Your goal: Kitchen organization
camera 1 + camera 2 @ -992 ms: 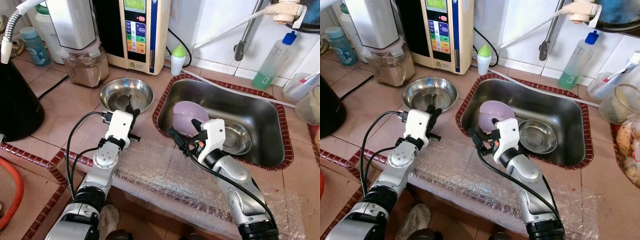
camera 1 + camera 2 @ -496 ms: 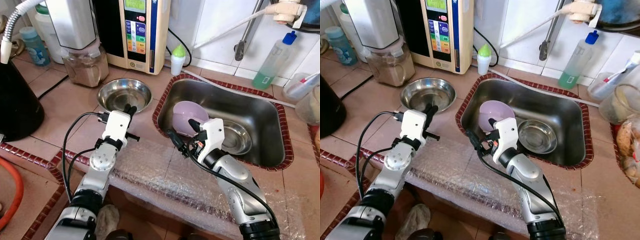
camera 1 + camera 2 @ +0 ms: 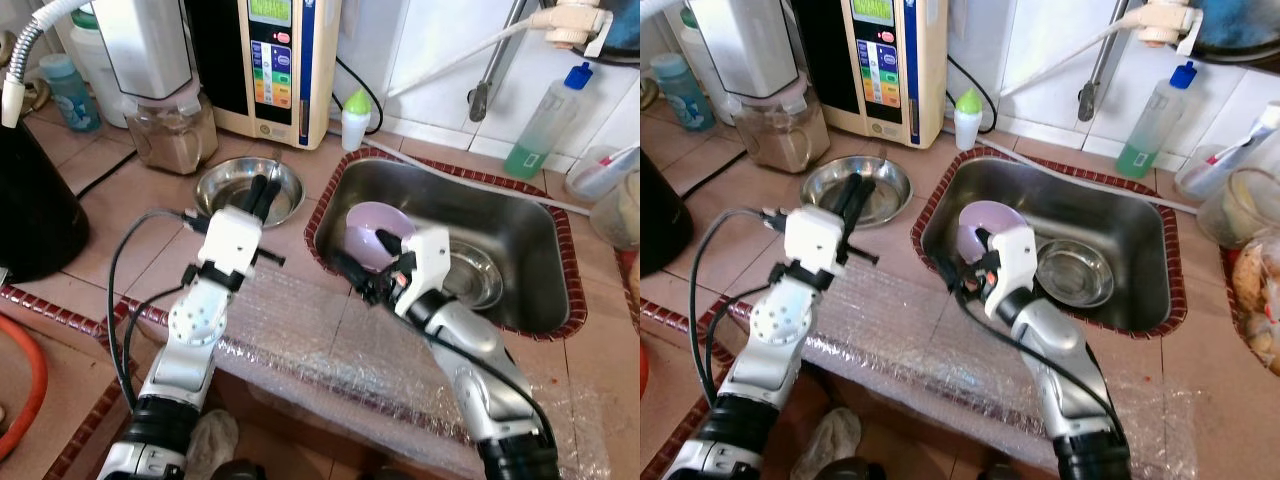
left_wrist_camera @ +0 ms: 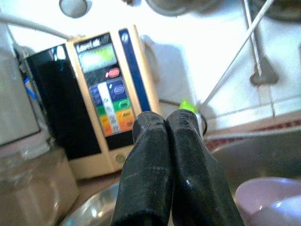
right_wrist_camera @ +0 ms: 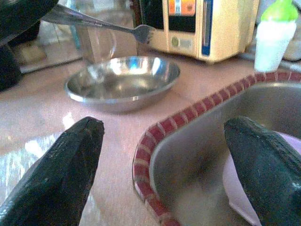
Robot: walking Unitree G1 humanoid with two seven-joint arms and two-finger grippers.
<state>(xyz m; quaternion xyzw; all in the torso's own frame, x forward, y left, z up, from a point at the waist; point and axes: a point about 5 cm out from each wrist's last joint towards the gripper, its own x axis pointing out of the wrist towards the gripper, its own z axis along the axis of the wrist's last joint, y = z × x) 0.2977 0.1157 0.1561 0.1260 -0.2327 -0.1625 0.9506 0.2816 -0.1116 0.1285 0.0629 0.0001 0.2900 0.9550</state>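
Observation:
A steel bowl (image 3: 228,192) sits on the tiled counter left of the sink (image 3: 520,225). My left gripper (image 3: 266,190) hovers over that bowl, shut on a fork (image 5: 136,31) whose tines point toward the back wall. A lilac bowl (image 3: 368,226) leans in the sink's near left corner, beside a second steel bowl (image 3: 478,282) on the sink floor. My right gripper (image 3: 362,258) is open at the sink's left rim. One finger is over the counter edge and the other is by the lilac bowl, with nothing between them.
A cream water purifier (image 3: 272,60), a blender jar (image 3: 172,128) and a small green-capped bottle (image 3: 356,120) line the back. A green soap bottle (image 3: 545,125) stands behind the sink. A black appliance (image 3: 30,205) is at the left. Bubble wrap (image 3: 320,345) covers the counter's front edge.
My left gripper has risen and moved forward over the counter's steel bowl, carrying the fork. My right gripper has edged slightly left along the sink rim and stays open.

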